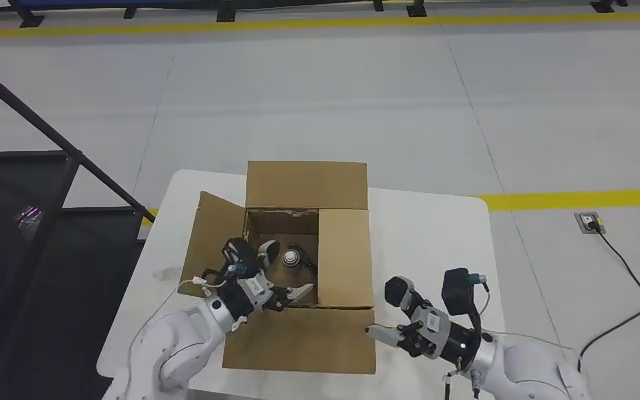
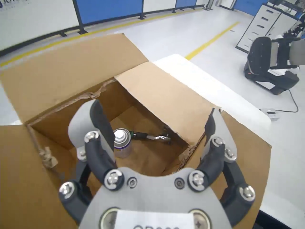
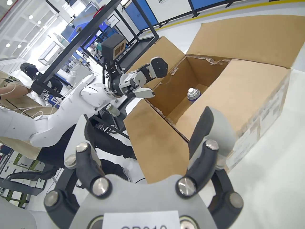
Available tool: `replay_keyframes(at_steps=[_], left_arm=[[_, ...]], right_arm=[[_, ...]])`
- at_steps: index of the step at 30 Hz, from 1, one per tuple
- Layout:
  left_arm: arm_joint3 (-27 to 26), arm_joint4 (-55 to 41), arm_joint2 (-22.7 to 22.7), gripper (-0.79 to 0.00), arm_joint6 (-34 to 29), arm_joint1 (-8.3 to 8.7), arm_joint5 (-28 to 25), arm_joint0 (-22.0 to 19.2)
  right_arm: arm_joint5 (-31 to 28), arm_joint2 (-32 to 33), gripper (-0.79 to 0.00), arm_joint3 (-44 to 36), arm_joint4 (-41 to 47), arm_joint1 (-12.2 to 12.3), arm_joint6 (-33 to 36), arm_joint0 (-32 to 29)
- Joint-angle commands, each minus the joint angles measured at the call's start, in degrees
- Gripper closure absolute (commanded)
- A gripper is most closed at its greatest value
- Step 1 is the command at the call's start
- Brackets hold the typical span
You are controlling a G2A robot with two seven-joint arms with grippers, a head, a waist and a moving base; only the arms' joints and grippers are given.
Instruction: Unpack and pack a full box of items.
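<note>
Left gripper first, right up close: jaws spread wide, gripping nothing, poised over the near-left rim of the cardboard box. Down inside, the spray can stands upright on the box floor, just beside the left finger. A ratchet lies flat to its right, its head tucked under the edge of the right-hand flap.

Both pieces are in the box and I see nothing laid out on the table, so by my reckoning unpacking has barely begun, with the whole repacking to follow.

Now the edges. The rim is torn and ragged at the corners. The right flap leans in over the opening and narrows the way down, so the can looks the easier pick and the ratchet the awkward one.

Further right, the right gripper sits low by the box's near-right corner, also wide apart and carrying nothing. White tabletop beyond it gives room to set things down.
</note>
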Motion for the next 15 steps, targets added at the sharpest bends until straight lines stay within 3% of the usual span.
replay_keyframes(at_steps=[1,5,15], left_arm=[[2.8,-2.9,1.8,-0.785,-2.9,-0.27,-0.7,-2.4],[7.8,-8.2,5.5,-0.785,-10.2,-0.96,-0.1,-6.9],[14.0,-20.3,9.6,-0.785,-20.0,-1.93,1.4,-11.7]], right_arm=[[-0.4,0.5,-0.785,0.1,0.3,0.2,-0.2,-0.5],[-0.7,1.1,-0.785,0.6,0.9,0.6,-0.4,-1.0],[-0.7,0.6,-0.785,2.3,2.2,1.4,-0.2,0.3]])
